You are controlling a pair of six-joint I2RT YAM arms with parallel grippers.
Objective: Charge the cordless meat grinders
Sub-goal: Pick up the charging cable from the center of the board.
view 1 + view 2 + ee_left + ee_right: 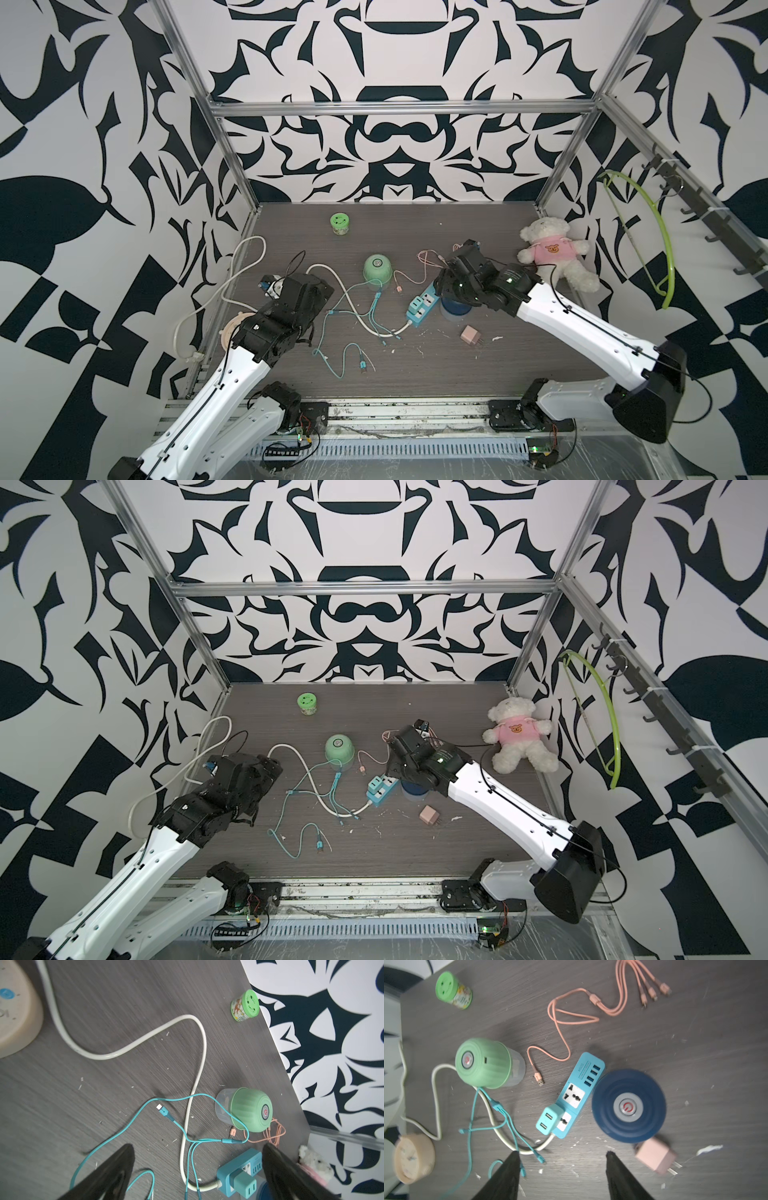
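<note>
Well, the left gripper and right gripper both stand spread, empty. In a top view the mint grinder sits centre, the dark blue grinder just right of it. The teal cable lying against the mint one may snag a finger and tip it.

We count two cordless meat grinders on the surface, one mint green grinder and one dark blue grinder, and two three-headed charging cables, one teal cable and one pink cable. There are two plug-in chargers, one mint charger seated in the single blue power strip and one pink charger lying loose; the strip shows four USB ports and trails one white cord. We also count one small green-lidded jar, one beige round gadget, one teddy bear and one green hanger.
</note>
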